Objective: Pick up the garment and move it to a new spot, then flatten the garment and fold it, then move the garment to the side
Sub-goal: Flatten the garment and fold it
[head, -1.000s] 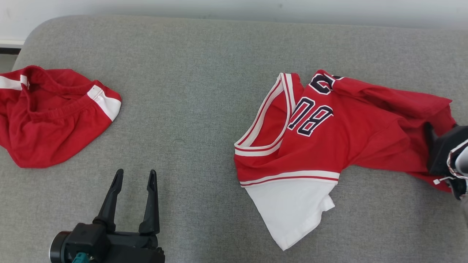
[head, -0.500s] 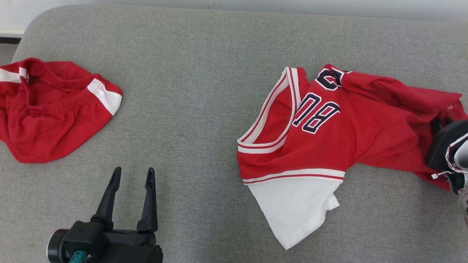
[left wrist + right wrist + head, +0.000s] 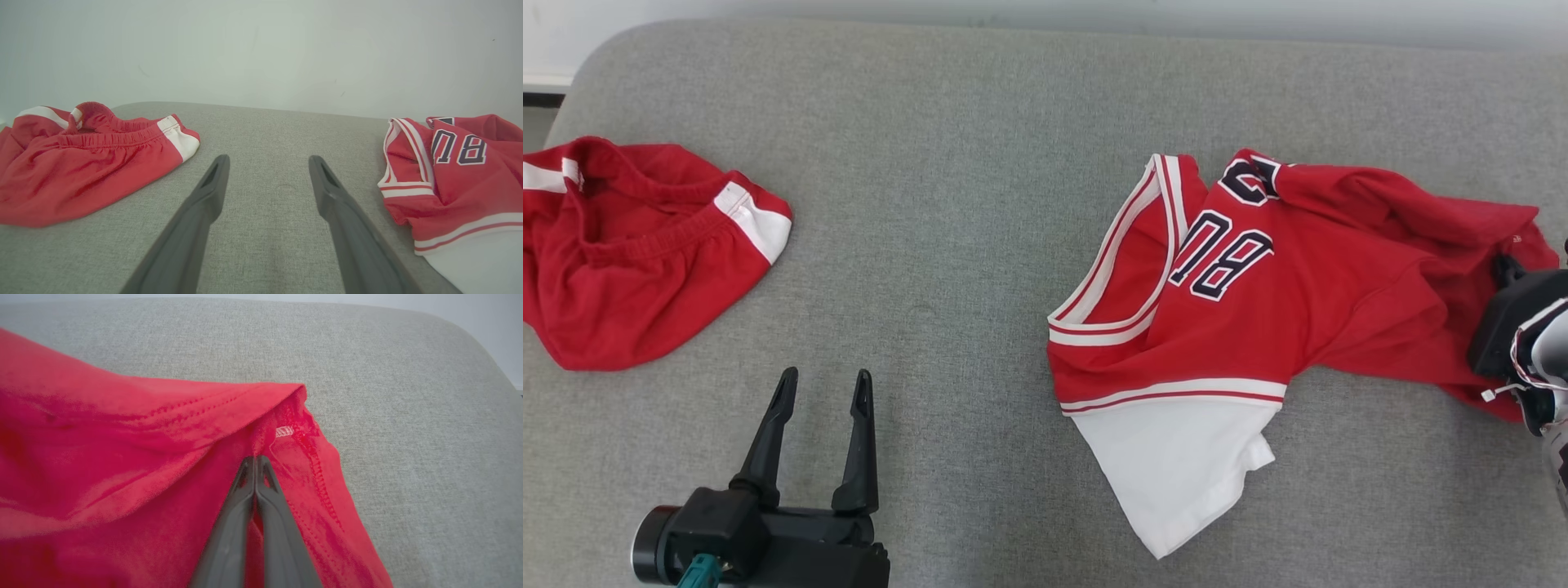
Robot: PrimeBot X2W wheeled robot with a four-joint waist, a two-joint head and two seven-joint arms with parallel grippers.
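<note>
1. My right gripper (image 3: pixel 255 459) has its two fingers pressed tight together, tips meeting. A sliver of red cloth shows between them lower down: I am pinching the jersey (image 3: pixel 122 457) close to a stitched hem corner.
2. The jersey lies crumpled on the right half of the grey cushion (image 3: pixel 964 163). My pinch is at the end of it nearest the cushion's right edge.
3. It is red, with a white-and-red striped V-neck turned toward the cushion's middle and dark letters outlined in white across the chest. A white panel spreads from it toward the cushion's near edge.
4. In the right wrist view, a fold of the hem stands raised off the cushion just beyond my fingertips. A small white stitched mark sits just beside them.
5. My left gripper (image 3: pixel 825 374) is spread wide over the cushion's near edge, left of the middle. Bare grey cushion fabric shows between its fingers, which touch no cloth.
6. Red shorts (image 3: pixel 629 261) with white side stripes and a gathered waistband are bunched at the cushion's left end, well apart from the jersey.
7. A pale wall (image 3: pixel 261 49) rises behind the cushion's far edge.
</note>
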